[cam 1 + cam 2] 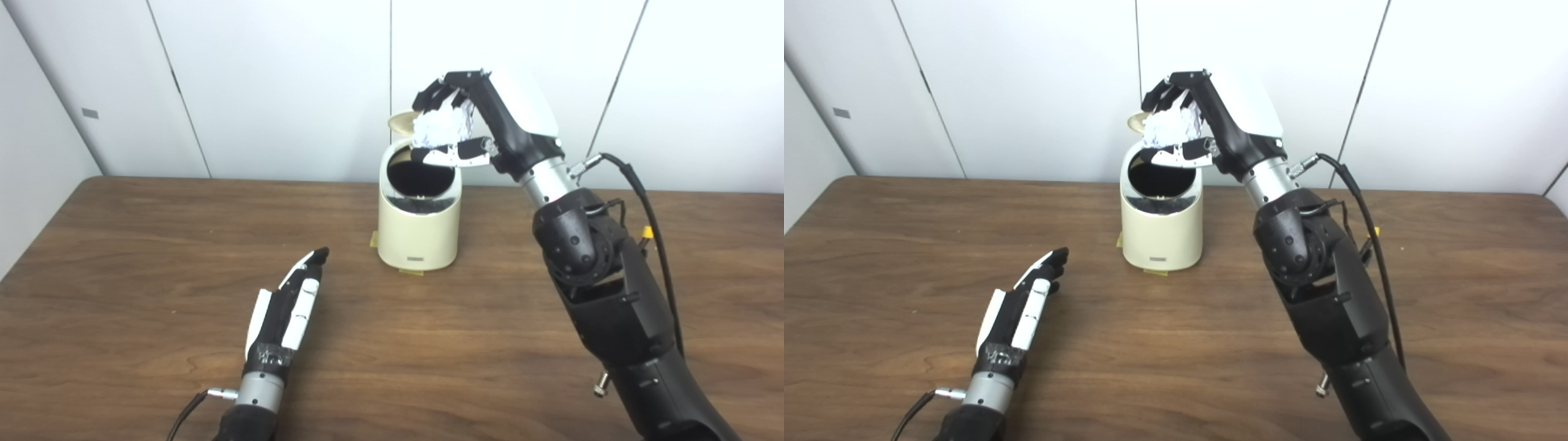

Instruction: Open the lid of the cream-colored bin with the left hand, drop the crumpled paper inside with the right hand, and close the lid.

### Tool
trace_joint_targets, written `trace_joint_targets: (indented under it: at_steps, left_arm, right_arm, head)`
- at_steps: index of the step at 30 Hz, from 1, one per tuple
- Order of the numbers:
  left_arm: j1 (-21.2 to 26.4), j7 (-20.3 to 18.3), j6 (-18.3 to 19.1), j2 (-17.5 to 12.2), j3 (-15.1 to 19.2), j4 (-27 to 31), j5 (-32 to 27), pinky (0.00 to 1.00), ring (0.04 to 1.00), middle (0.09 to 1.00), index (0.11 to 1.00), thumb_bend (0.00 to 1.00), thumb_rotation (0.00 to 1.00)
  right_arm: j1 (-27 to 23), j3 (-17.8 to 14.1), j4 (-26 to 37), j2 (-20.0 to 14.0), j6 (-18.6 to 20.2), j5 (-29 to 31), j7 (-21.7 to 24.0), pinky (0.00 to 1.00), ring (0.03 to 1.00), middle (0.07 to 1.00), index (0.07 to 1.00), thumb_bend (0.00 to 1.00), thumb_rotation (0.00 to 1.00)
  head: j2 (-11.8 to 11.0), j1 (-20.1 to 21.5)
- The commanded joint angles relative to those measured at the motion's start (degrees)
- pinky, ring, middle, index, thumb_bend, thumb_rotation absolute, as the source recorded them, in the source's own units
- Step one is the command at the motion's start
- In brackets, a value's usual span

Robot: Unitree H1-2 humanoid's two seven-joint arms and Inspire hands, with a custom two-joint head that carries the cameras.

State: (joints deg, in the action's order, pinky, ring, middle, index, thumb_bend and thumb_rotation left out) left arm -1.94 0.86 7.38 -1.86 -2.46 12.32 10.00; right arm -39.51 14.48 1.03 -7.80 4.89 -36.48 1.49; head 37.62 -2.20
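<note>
Nearest the cameras, the left hand (288,312) is laid low over the wooden tabletop (153,257), its fingers (309,269) stretched out straight and holding nothing, pointed toward the bin but well apart from it. To its right, the dark forearm of the right arm is seen rising from the bottom edge toward the back of the scene.

Farther back, one cream-colored bin (419,214) is stood upright on the tabletop, with small yellowish tabs showing at its base. Its lid (401,121) is already raised, tipped up behind the dark round mouth, so the opening step may be judged done.

Above and just behind the mouth, the right hand (465,125) is held with its fingers (432,95) closed around one ball of crumpled paper (442,127), which is still clear of the bin and not yet inside. The dropping step is therefore judged to be in hand. For the next move, the paper should be centred over the opening and the grip released, so that it falls in rather than catching the rim; afterwards the lid would have to be pressed down.

Counted: two hands, one bin, one lid, one paper ball. A plain white panelled wall is seen beyond.
</note>
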Motion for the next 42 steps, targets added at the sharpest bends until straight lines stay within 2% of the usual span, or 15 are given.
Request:
trace_joint_targets:
  at_steps: [1,6,12,18,24,29,34,42]
  left_arm:
    - [0.8,0.7,-2.6,0.1,-0.1,0.6,0.5,0.92,0.923,0.917,0.921,0.59,1.0]
    - [0.6,1.1,-2.9,0.1,-0.3,0.7,0.6,0.91,0.923,0.914,0.911,0.58,0.99]
    - [0.6,1.0,-2.9,0.0,-0.2,1.0,0.3,0.91,0.921,0.911,0.91,0.58,0.99]
    - [0.5,1.5,-2.8,0.2,-0.4,1.4,1.0,0.9,0.92,0.912,0.909,0.57,1.0]
    - [0.6,2.3,-3.1,0.7,-0.6,1.1,1.4,0.91,0.909,0.898,0.895,0.57,0.97]
    - [0.6,2.4,-3.4,0.8,-0.6,0.9,1.6,0.91,0.91,0.898,0.892,0.56,0.97]
    - [0.5,2.3,-3.8,0.8,-0.6,0.9,1.8,0.9,0.909,0.902,0.889,0.54,0.97]
    - [0.2,2.1,-3.8,0.8,0.0,1.4,1.3,0.9,0.907,0.896,0.888,0.56,0.96]
  right_arm:
    - [-3.1,-1.1,-0.3,0.7,-1.9,0.5,-2.2,0.32,0.385,0.498,0.52,0.49,0.0]
    - [-3.5,-0.6,-5.4,1.0,-4.8,0.1,-4.4,0.34,0.379,0.492,0.521,0.5,0.0]
    - [-4.0,-0.3,-10.5,2.3,-5.5,-1.4,-8.1,0.33,0.373,0.492,0.524,0.49,0.0]
    - [-3.6,0.9,-11.9,3.4,-6.2,-2.1,-9.8,0.32,0.373,0.497,0.525,0.49,0.0]
    - [-3.7,2.2,-13.2,3.8,-8.6,-2.2,-9.9,0.31,0.381,0.505,0.521,0.49,0.0]
    - [-4.3,2.2,-13.9,4.0,-6.8,-2.2,-8.6,0.4,0.396,0.496,0.567,0.49,0.0]
    - [-4.2,2.3,-14.1,4.1,-4.8,-2.9,-7.9,0.47,0.394,0.491,0.572,0.51,0.0]
    - [-3.9,2.6,-13.4,2.8,-4.0,-3.6,-6.5,0.43,0.41,0.513,0.532,0.52,0.0]
  head:
    - [-0.1,0.0]
    - [-0.2,0.0]
    - [-0.3,0.1]
    - [-0.3,0.1]
    - [-0.5,-0.4]
    - [-0.4,-0.4]
    - [-0.5,-0.2]
    - [-0.4,0.8]
